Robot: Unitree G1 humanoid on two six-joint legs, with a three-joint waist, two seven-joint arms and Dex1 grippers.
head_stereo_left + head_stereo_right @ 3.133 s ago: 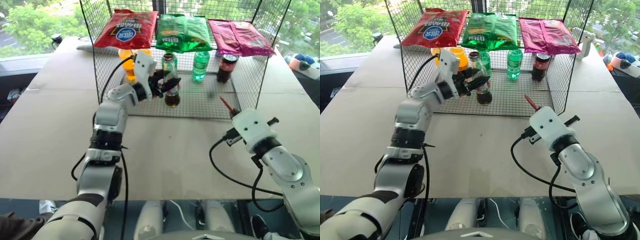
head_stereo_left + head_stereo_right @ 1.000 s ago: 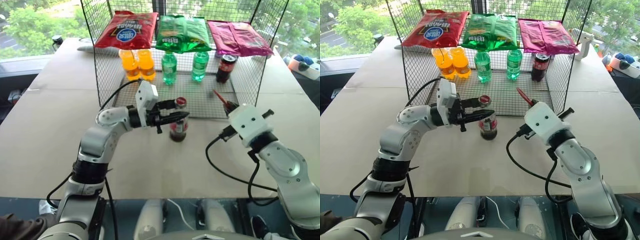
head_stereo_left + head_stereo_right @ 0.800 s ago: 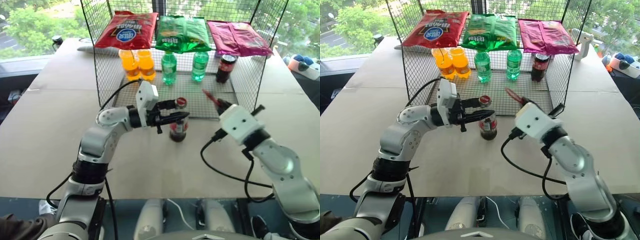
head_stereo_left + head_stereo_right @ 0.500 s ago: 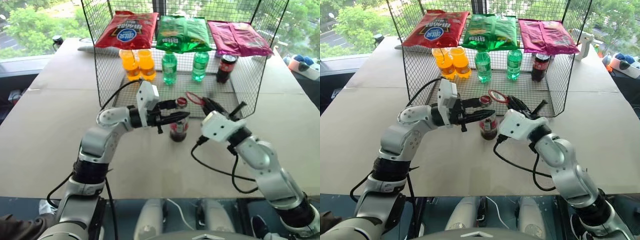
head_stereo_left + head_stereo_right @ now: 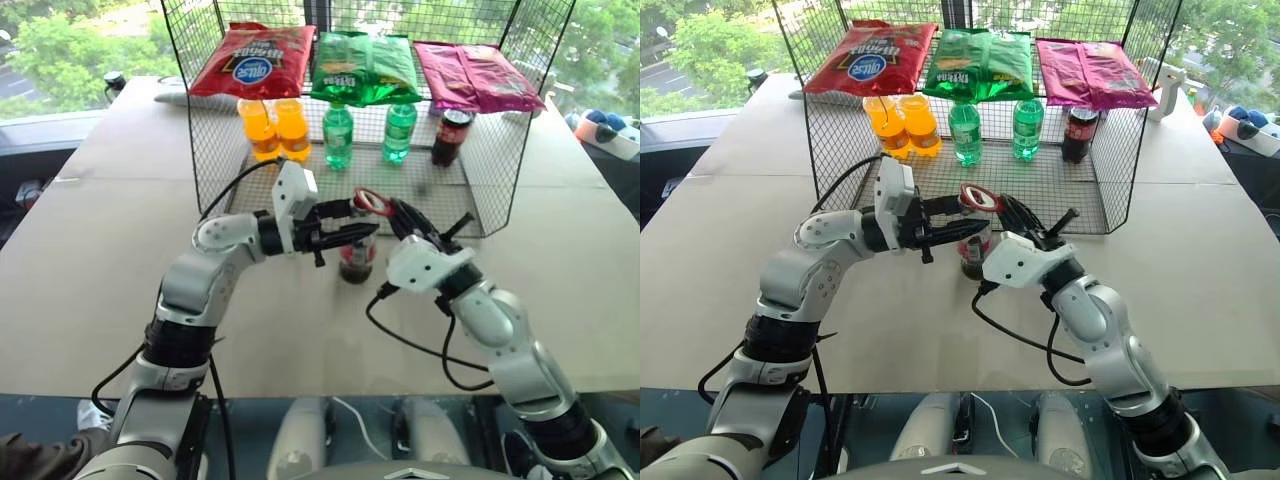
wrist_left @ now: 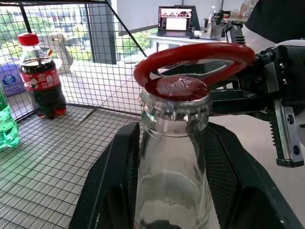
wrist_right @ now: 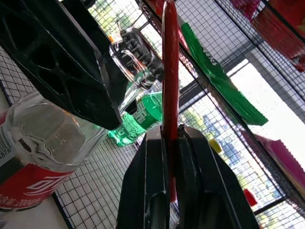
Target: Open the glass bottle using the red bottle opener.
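Left gripper (image 5: 345,232) clamps glass bottle (image 5: 356,258) neck, upright. Right gripper (image 7: 167,143) pinches red bottle opener (image 6: 193,57); ring hovers tilted just above cap (image 6: 175,88), not hooked.

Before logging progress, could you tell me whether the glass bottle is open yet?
Unopened: the crown cap sits on the glass bottle, the red bottle opener ring just above it.

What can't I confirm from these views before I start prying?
- Whether the red bottle opener has hooked under the crown cap: left wrist view, ring hides the far rim.
- The glass bottle neck: head views, left gripper fingers cover it.
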